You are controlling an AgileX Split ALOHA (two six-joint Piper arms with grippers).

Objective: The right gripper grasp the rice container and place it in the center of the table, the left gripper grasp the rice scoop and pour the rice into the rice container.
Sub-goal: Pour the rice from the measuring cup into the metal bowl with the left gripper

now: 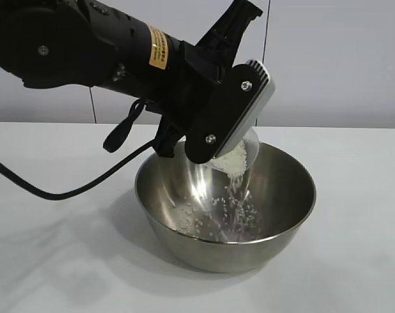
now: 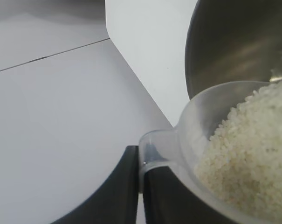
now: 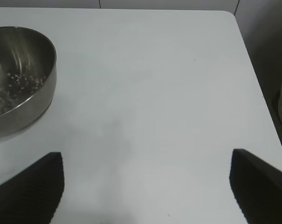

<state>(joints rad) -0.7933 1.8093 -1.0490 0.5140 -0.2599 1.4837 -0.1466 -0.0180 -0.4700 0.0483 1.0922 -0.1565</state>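
Observation:
The rice container [image 1: 285, 222], a shiny steel bowl, stands on the white table [image 1: 360, 248]. My left gripper [image 2: 141, 161] is shut on the stubby handle of the rice scoop [image 2: 192, 121], a clear plastic cup. In the exterior view the rice scoop [image 1: 248, 147] is tilted over the bowl's far side. Rice [image 1: 233, 160] streams from it onto loose grains [image 1: 213, 218] on the bowl's bottom. Much rice [image 2: 248, 154] still fills the scoop, with the bowl [image 2: 234, 42] behind it. My right gripper [image 3: 146, 154] hovers open and empty above bare table, apart from the bowl [image 3: 45, 88].
A black cable [image 1: 53, 192] from the left arm loops through the air left of the bowl. In the right wrist view the table [image 3: 154, 70] ends at an edge [image 3: 264, 93] on the side away from the bowl. A grey wall stands behind the table.

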